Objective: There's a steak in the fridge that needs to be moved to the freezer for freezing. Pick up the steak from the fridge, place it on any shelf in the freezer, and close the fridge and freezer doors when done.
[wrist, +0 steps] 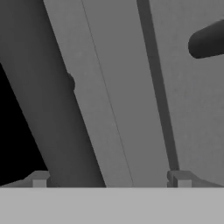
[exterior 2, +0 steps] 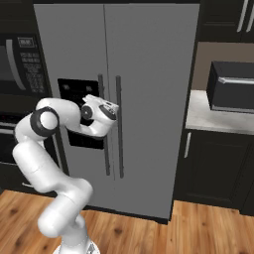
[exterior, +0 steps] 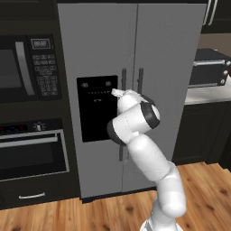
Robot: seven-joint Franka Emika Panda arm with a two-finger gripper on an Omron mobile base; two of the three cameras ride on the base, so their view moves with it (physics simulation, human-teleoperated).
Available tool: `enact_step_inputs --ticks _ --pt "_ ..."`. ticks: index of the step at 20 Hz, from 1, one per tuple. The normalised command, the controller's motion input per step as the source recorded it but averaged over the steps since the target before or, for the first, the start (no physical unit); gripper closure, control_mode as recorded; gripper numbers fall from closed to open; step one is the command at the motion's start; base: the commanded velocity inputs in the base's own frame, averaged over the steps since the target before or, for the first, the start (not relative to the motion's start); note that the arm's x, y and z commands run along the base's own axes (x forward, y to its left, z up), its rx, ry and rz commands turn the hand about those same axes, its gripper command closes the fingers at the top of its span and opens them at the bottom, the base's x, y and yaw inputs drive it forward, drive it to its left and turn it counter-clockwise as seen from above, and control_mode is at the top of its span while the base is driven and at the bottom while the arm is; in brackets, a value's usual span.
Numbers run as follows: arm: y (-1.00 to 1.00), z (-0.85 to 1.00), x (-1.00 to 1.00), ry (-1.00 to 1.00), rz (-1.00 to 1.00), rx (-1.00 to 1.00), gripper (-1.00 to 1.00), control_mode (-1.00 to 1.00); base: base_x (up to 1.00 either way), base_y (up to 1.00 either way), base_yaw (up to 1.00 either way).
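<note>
Up close, the gripper (wrist: pixel 109 181) is showing its two finger tips (wrist: pixel 40 178) spread wide apart and holding nothing, with one tip sitting on each side of the freezer door's bar handle (wrist: pixel 52 109) and of the grey door face beside it. That handle is running as a thick dark bar across the hand view, with the seam between the two doors passing as a thin dark line further over. From the right base view the hand (exterior 2: pixel 101 111) is pointing sideways at the freezer handle (exterior 2: pixel 103 124), just beside the black dispenser panel (exterior 2: pixel 74 111). The arm is bending sharply at the elbow (exterior 2: pixel 42 123), rising from the base and folding forward so the wrist is lying level against the freezer door (exterior: pixel 97 54). Next to the freezer door, the fridge door (exterior: pixel 169 67) is standing shut, as is the freezer door itself, so the steak is hidden from sight
</note>
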Motion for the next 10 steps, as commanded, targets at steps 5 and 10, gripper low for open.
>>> enact_step_inputs --ticks 5,10 --pt "-0.25 0.64 0.16 -0.12 0.20 0.00 -1.00 -1.00 0.00 0.00 0.00" --pt "-0.71 0.20 0.37 0.00 0.28 0.05 -1.00 -1.00 0.00 0.00 0.00"
